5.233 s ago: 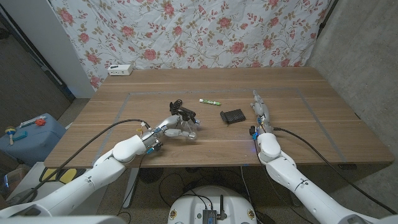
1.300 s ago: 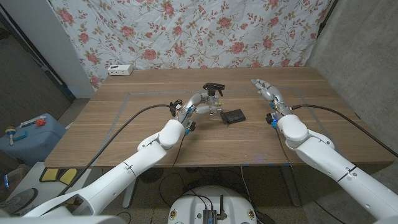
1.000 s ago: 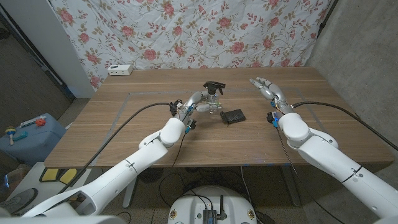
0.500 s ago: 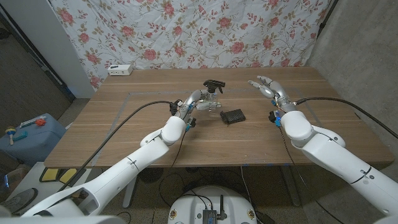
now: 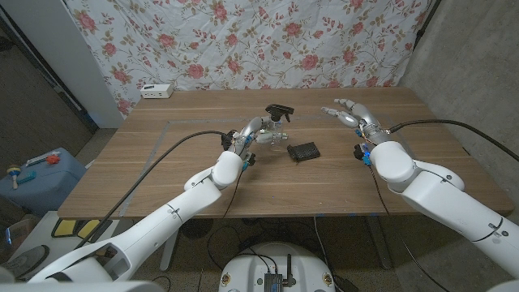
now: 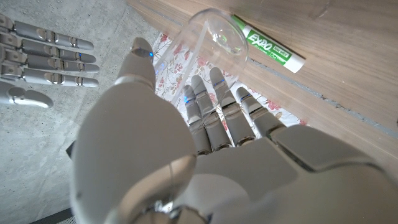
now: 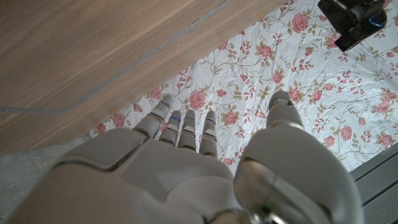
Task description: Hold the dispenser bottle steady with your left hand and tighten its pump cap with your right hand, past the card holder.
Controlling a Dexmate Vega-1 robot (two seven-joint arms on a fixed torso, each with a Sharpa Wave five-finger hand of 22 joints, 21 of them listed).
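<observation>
A clear dispenser bottle [image 5: 276,137] with a black pump cap [image 5: 280,110] stands upright at mid table, and my left hand [image 5: 256,134] grips its body from the left. In the left wrist view my left hand [image 6: 186,143] wraps around the clear bottle [image 6: 205,46]. My right hand [image 5: 345,113] hovers open with fingers spread, to the right of the cap and apart from it. The black card holder [image 5: 304,151] lies on the table between the two hands, just in front of the bottle. The right wrist view looks past my right hand [image 7: 186,168] to the pump cap [image 7: 353,20].
A green marker [image 6: 268,48] lies on the wood just beyond the bottle. A white box [image 5: 157,91] sits at the table's back left edge. A floral curtain [image 5: 243,40] hangs behind the table. A blue bin [image 5: 36,174] stands on the floor to the left.
My left hand has carried the bottle from the front of the table to the middle and stood it upright. My right hand has risen and swung left toward the cap.
</observation>
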